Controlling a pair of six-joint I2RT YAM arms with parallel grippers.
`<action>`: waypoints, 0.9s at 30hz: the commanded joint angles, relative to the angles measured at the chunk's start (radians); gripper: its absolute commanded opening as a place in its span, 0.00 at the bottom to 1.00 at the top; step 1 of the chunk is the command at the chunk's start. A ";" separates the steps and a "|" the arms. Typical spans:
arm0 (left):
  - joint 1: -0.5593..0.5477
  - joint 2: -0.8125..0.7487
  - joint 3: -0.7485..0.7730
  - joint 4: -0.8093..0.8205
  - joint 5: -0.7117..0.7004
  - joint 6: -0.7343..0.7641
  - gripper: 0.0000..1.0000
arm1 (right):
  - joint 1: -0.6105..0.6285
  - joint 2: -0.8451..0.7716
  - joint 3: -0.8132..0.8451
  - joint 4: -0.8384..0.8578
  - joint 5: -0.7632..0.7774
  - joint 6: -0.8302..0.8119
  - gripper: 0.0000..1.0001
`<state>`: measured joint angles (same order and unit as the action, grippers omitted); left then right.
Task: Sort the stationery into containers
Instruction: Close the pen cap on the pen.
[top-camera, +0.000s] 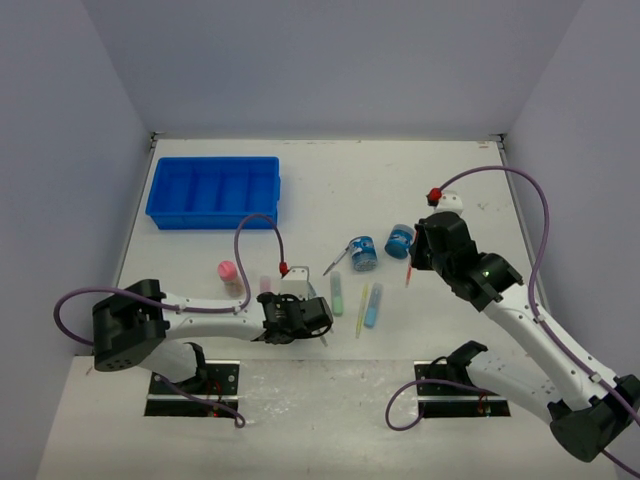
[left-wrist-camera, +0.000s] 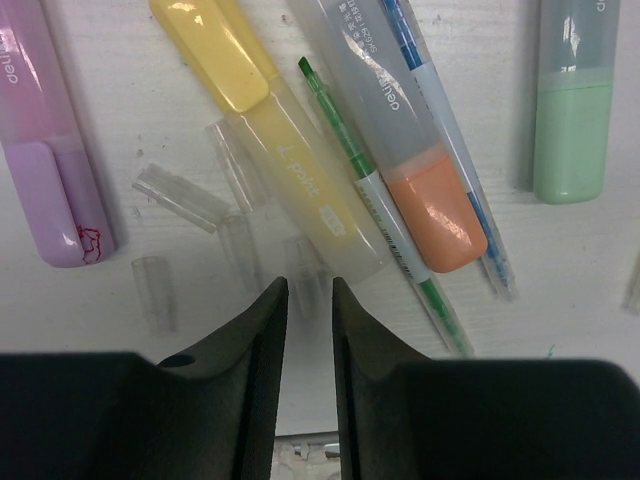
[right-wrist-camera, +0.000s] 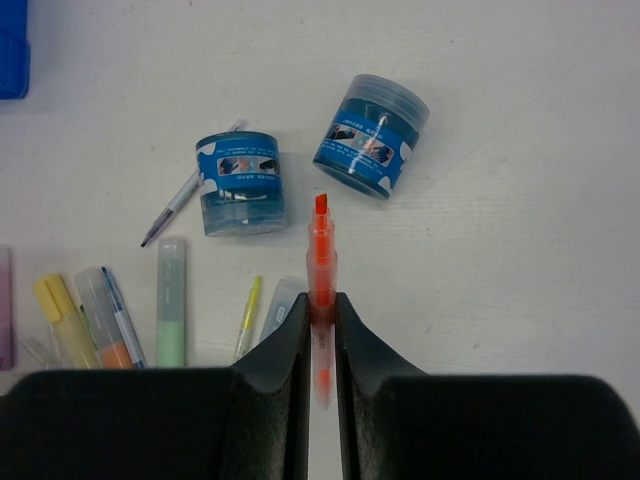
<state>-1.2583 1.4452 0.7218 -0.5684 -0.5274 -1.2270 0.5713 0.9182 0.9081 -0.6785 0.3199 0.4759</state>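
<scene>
The bright blue divided tray (top-camera: 213, 190) stands at the far left. My right gripper (top-camera: 418, 252) is shut on a thin orange pen (right-wrist-camera: 322, 255), held above the table just near the two round blue tubs (right-wrist-camera: 238, 183) (right-wrist-camera: 371, 135). My left gripper (left-wrist-camera: 309, 292) has its jaws a narrow gap apart and empty, low over the near end of a yellow marker (left-wrist-camera: 280, 170). Beside that marker lie a purple marker (left-wrist-camera: 55, 180), a green pen (left-wrist-camera: 365, 180), an orange marker (left-wrist-camera: 405, 140), a blue pen (left-wrist-camera: 455, 160) and a green marker (left-wrist-camera: 572, 110). A pink-capped bottle (top-camera: 228, 272) stands left of my left gripper.
A thin dark pen (right-wrist-camera: 185, 200) lies against the left tub. A thin yellow pen (top-camera: 361, 308) and a blue marker (top-camera: 373, 305) lie right of the green marker (top-camera: 337, 293). Small clear plastic caps (left-wrist-camera: 180, 198) lie around the yellow marker. Grey walls enclose the table.
</scene>
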 joint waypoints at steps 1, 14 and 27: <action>-0.003 0.018 -0.015 0.034 -0.028 0.000 0.26 | -0.002 0.007 0.003 0.033 -0.012 -0.014 0.00; -0.003 0.028 -0.010 0.023 -0.022 0.005 0.00 | -0.002 0.004 0.005 0.035 -0.033 -0.018 0.00; 0.066 -0.148 0.360 -0.004 -0.308 0.394 0.00 | -0.002 -0.114 -0.112 0.308 -0.318 -0.077 0.00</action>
<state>-1.2552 1.3825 0.9213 -0.6791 -0.6322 -1.1053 0.5701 0.8933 0.8844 -0.6028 0.2172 0.4575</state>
